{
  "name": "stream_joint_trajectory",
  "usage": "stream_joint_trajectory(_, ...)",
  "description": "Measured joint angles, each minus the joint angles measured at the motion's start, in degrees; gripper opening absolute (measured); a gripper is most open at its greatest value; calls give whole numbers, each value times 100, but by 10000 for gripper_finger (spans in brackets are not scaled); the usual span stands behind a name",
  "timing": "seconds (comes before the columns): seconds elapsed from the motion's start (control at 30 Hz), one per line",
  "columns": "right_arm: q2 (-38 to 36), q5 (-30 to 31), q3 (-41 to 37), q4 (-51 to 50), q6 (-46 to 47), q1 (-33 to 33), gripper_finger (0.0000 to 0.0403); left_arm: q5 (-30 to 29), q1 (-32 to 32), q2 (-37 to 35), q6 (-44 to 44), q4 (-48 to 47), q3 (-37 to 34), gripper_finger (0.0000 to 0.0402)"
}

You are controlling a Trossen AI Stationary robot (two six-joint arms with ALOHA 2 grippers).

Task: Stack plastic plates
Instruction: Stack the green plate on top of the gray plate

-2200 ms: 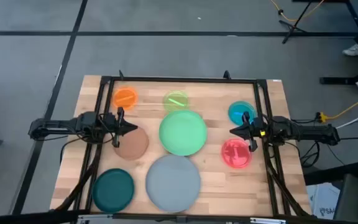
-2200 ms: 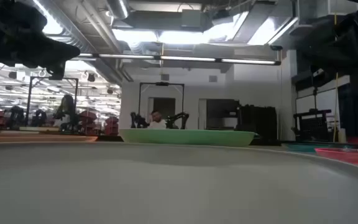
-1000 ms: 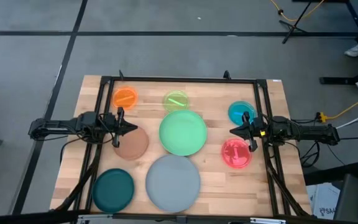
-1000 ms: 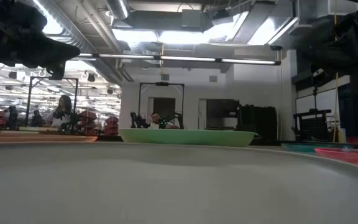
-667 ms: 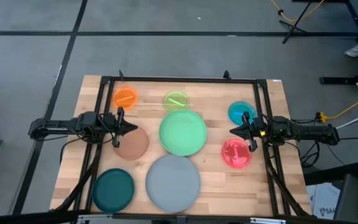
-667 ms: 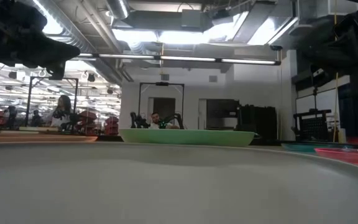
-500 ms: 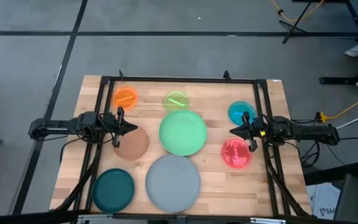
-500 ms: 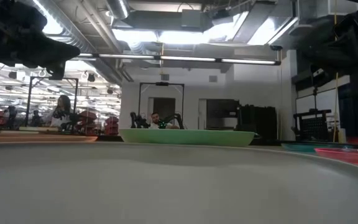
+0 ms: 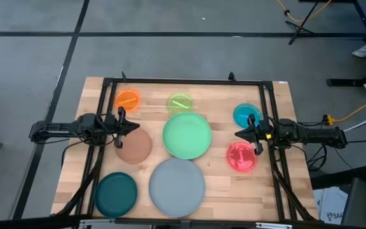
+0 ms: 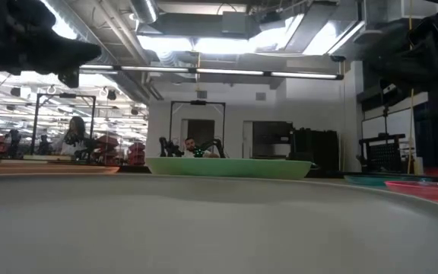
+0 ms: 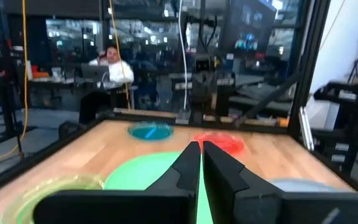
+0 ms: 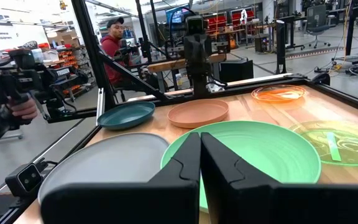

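Even overhead light (ceiling strips glare in the low view); left wrist view blurred

Little text is legible: a wall sign in the right wrist view reads roughly "General Equipment".

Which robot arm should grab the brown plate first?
Probably the left gripper: it hangs right at the brown plate. The right gripper waits across the table, between the blue plate and pink-red plate.

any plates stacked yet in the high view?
No, all eight lie singly on the table, for instance the grey plate and the light green plate sit side by side.
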Motion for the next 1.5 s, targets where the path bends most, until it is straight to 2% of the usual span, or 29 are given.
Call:
stream_joint_trajectory(0.23,0,215,0,-2,-2,-2,5,-107,-1,0,-18,633,0,13)
stream_joint_trajectory(0.33,0,294,0,41,-17,-2,5,-718,1,0,117,710,0,13)
stream_joint_trajectory(0.43,-2,615,0,221,-15,-2,5,-1220,1,0,-110,716,0,13)
stream_joint_trajectory(0.67,2,1110,0,218,-24,-2,5,-1297,1,185,-260,1001,0,13)
stream_joint_trajectory(1.03,0,1117,0,693,-188,-2,5,-1438,1,1710,-270,2402,5,13)
stream_joint_trajectory(1.13,1,1117,0,802,-316,-2,5,-1606,1,2131,-384,2433,151,13)
stream_joint_trajectory(1.3,2,1117,0,947,-321,-1,5,-1617,1,2876,-731,2443,562,13)
stream_joint_trajectory(1.5,0,1108,0,1177,-322,-2,5,-1610,1,3908,-754,2439,1191,13)
